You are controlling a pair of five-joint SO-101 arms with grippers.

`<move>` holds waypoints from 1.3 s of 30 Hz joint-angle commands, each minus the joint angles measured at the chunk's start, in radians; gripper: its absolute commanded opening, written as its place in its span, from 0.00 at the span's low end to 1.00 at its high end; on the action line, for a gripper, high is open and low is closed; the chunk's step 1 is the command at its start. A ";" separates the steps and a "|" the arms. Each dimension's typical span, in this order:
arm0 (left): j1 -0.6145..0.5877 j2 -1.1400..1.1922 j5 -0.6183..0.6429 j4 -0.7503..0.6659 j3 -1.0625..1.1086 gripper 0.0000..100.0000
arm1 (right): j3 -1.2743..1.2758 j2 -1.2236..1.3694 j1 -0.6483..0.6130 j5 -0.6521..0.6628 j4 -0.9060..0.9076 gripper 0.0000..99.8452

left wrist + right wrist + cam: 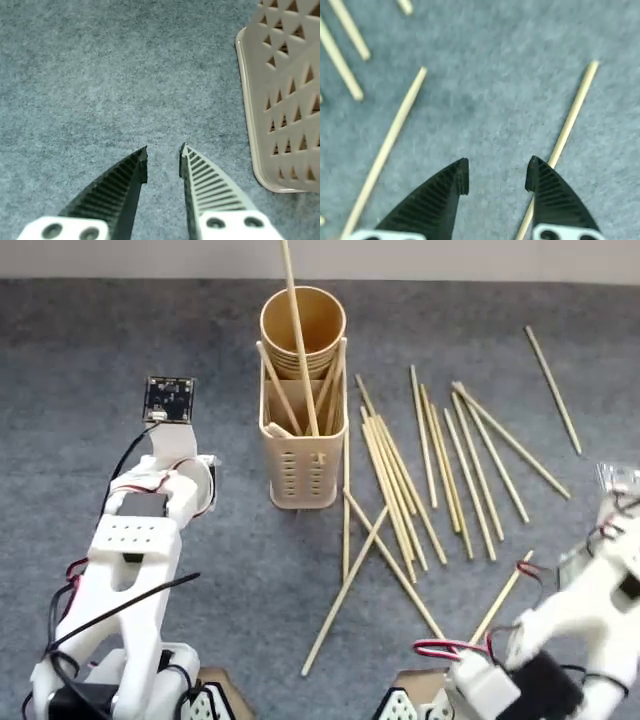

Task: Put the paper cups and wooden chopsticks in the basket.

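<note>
A beige slotted basket (298,465) stands at the table's middle back, with stacked paper cups (303,325) and a few wooden chopsticks (298,340) in it. Several more chopsticks (440,460) lie scattered on the grey carpet to its right. My left gripper (164,150) is open over bare carpet, and the basket's wall (280,100) is close beside it. My right gripper (498,162) hangs open low over the carpet between two chopsticks. One chopstick (572,117) runs under one fingertip, and another chopstick (390,145) lies apart on the other side.
The left arm (140,540) stands left of the basket and the right arm (590,610) is at the front right corner. One long chopstick (345,590) lies slanted in front of the basket. Open carpet (80,390) stretches at the far left.
</note>
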 commanded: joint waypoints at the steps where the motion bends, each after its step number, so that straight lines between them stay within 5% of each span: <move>1: 0.013 -0.021 -0.011 -0.011 -0.002 0.14 | 0.061 -0.085 0.085 0.066 -0.085 0.19; 8: 0.013 -0.021 -0.009 -0.011 -0.002 0.14 | 0.196 -0.104 0.231 0.068 -0.466 0.19; 19: 0.013 -0.021 -0.009 -0.011 -0.002 0.14 | 0.269 0.105 0.257 0.074 -0.684 0.19; 26: 0.013 -0.021 -0.009 -0.011 -0.002 0.14 | 0.266 0.346 0.236 0.075 -0.756 0.18; 30: 0.013 -0.021 -0.009 -0.011 -0.002 0.14 | 0.266 0.371 0.237 0.075 -0.763 0.00; 39: 0.013 -0.021 -0.009 -0.011 -0.002 0.14 | 0.265 0.254 0.205 0.043 -0.757 0.01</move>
